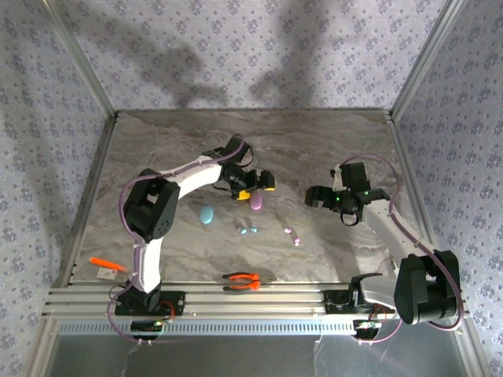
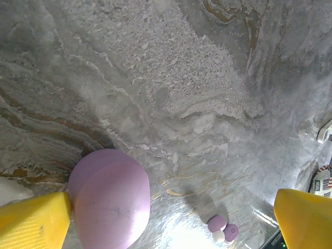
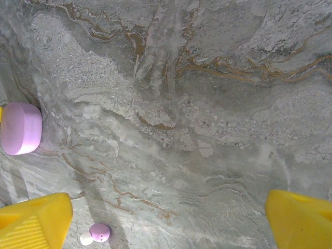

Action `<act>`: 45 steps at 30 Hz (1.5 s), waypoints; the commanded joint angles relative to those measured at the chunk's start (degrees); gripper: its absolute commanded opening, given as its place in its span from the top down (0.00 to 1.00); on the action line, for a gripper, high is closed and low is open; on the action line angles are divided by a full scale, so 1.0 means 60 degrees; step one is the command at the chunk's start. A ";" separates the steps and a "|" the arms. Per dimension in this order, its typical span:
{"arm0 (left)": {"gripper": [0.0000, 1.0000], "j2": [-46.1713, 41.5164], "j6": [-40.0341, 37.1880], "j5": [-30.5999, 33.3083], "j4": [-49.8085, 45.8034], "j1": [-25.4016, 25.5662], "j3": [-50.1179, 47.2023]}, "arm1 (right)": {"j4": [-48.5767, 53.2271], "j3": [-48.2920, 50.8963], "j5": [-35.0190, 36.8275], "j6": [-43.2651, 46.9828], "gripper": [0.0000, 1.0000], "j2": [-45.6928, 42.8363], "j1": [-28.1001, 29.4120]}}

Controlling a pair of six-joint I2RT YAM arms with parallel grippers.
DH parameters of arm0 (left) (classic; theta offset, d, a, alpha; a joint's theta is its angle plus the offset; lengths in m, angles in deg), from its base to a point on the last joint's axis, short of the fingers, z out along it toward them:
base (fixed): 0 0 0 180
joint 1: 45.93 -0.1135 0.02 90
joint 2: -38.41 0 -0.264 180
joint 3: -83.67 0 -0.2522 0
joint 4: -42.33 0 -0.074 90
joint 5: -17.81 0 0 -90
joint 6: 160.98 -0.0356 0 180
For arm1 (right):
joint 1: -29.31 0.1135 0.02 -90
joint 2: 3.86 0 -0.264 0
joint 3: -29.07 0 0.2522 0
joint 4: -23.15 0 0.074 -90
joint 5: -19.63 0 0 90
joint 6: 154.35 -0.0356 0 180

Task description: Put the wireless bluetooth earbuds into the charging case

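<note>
We see the right gripper point(image 3: 168, 207) spread wide over the table point(image 3: 207, 129), purple case point(image 3: 19, 128) at left, purple earbud point(image 3: 98, 232) beside one finger.

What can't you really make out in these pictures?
- Purple case, left wrist view: lower end cut by the bottom edge, one side covered by a yellow finger.
- Same case, top view: partly under the left claw, so open or shut is unclear.
- Teal earbuds, top view: too small to see which way they face.
- Orange object left of the left arm, top view: too small to name.
</note>
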 commanded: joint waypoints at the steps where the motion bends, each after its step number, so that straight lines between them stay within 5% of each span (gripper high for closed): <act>1: 0.00 -0.0005 -0.0436 0.0316 -0.0876 0.0097 0.0562 | 0.0149 -0.0077 0.0034 0.0048 0.03 -0.0076 -0.0085; 14: 0.09 0.0234 -0.1700 0.4024 -0.3799 0.1107 0.1749 | 0.0144 -0.0054 -0.0023 -0.0089 0.06 -0.0076 -0.0257; 20: 0.27 0.0748 -0.1645 0.4238 -0.4167 0.1414 0.2447 | 0.0138 -0.0038 -0.0141 -0.0070 0.13 -0.0061 -0.0301; 45: 0.37 0.1889 -0.1396 0.4916 -0.4951 0.1580 0.3661 | 0.0154 0.0011 -0.0326 -0.0075 0.23 -0.0061 -0.0309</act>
